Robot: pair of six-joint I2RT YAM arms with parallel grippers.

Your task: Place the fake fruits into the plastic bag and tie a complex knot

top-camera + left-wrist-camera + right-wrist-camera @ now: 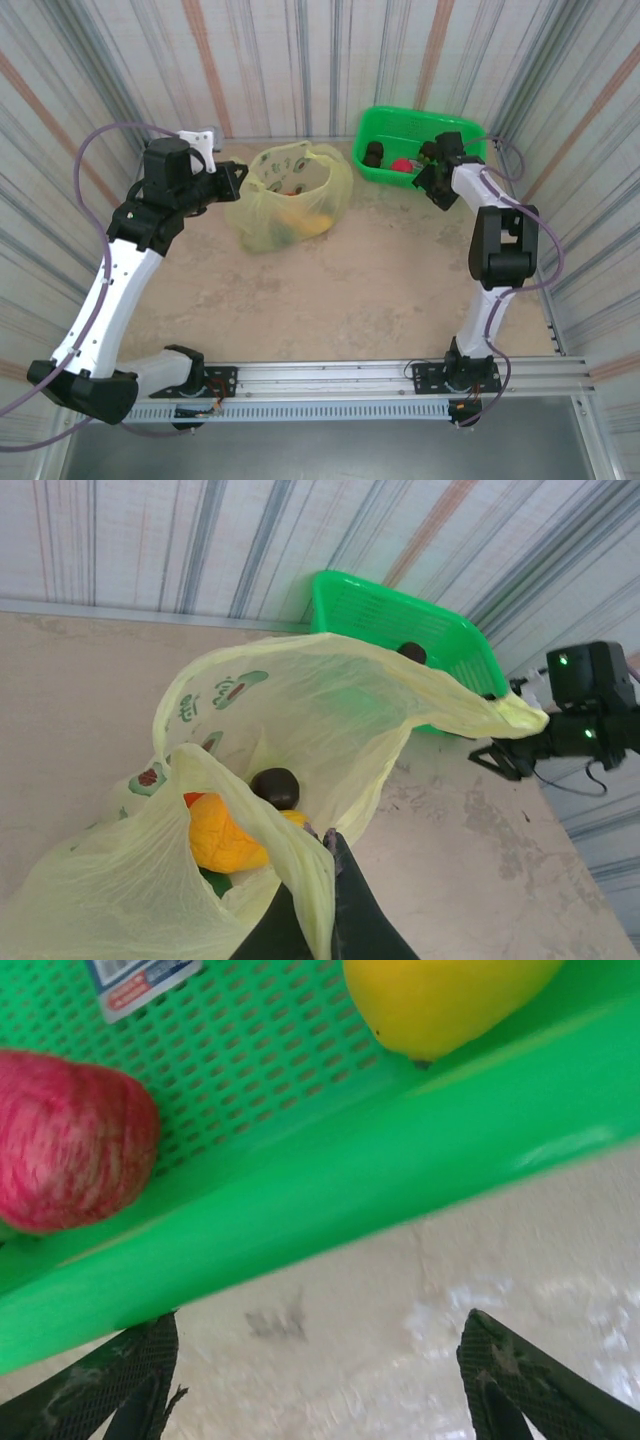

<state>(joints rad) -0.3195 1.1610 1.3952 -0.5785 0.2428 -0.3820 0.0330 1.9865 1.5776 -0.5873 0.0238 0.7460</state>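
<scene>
Gaping up, plastic bag [262, 222], L pincer [328, 852] clenched on rim, R pincer [318, 1355] released

Bare table [330, 295] in middle, lots of room; bag [265, 215] and green basket [420, 112] blocking back; walls [40, 150] close on sides

plastic bag [330, 715]: pale yellow-green, avocado prints | basket [330, 1190]: bright green | walls [320, 60]: striped

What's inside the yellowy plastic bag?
Inside the plastic bag you can see an orange-yellow fruit and a dark round fruit. There is something green peeking out beneath. Anything deeper is hidden by the crumpled plastic.
</scene>
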